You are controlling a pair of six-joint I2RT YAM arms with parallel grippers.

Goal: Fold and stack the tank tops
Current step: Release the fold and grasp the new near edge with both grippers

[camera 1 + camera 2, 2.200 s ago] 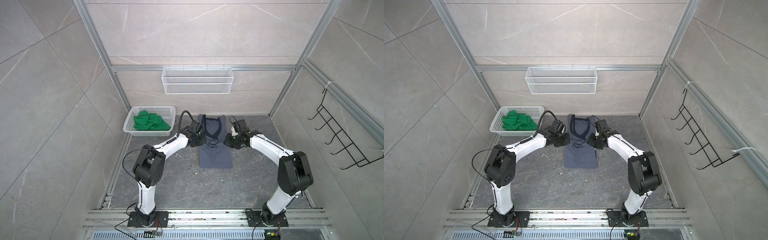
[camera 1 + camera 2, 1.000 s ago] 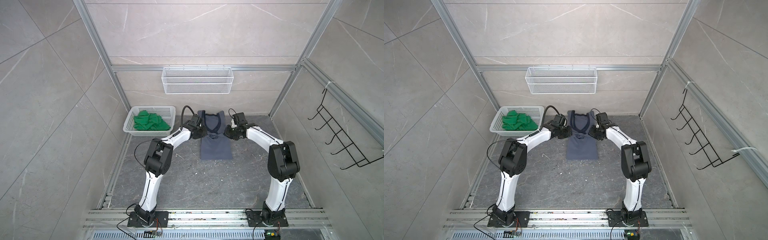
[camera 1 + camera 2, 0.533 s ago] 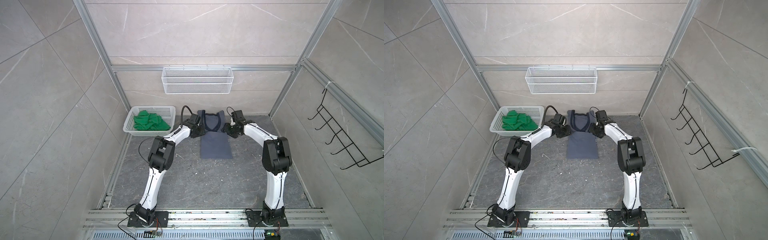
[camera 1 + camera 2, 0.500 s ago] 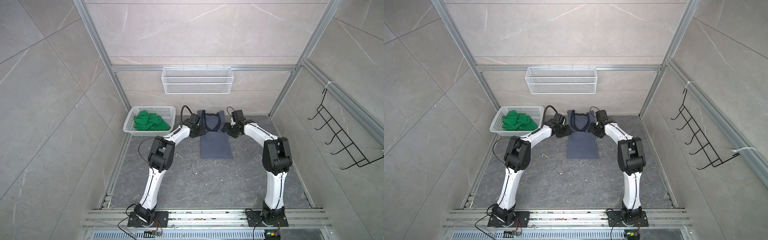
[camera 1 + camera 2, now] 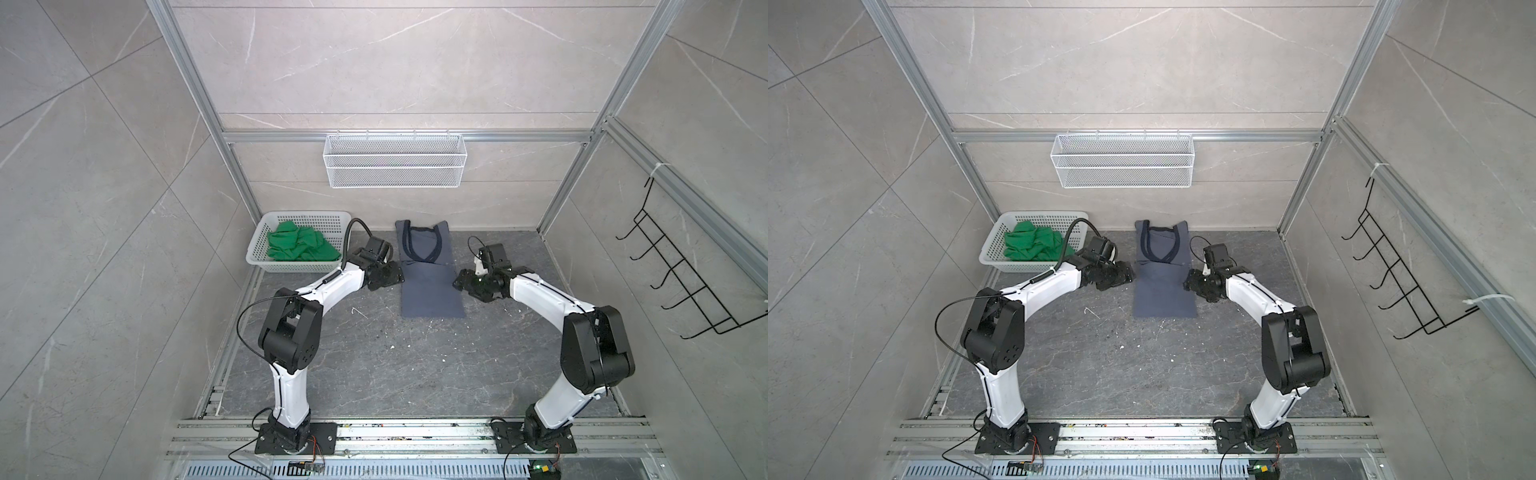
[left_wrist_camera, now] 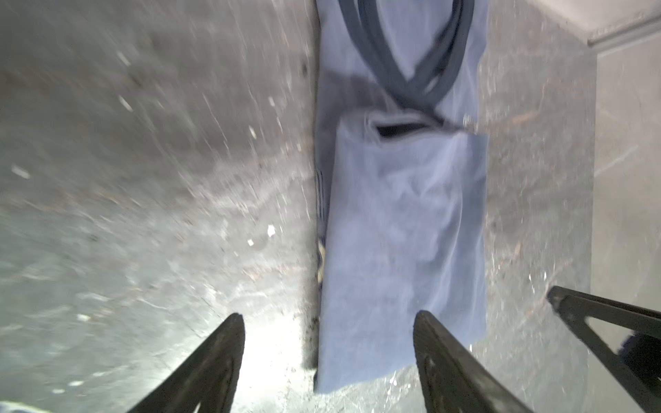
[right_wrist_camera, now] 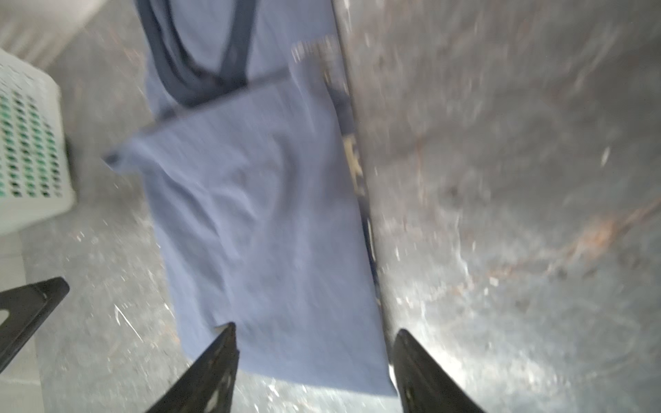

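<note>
Left wrist view — poised with left pincer (image 6: 329,316) open and empty at the edge of the half-folded blue tank top (image 6: 404,232) on the worktop (image 6: 143,178), right pincer (image 7: 316,329) likewise, green tank top (image 5: 299,247) in the basket (image 5: 257,259) — pinch both near corners together, lift level.

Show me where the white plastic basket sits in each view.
In a top view: white basket at the floor's back-left corner.
In a top view: same corner, left of the blue tank top.
Left wrist: not in it.
Right wrist: its corner shows beyond the blue tank top.
Shared landmark: the blue tank top, in all four.
</note>
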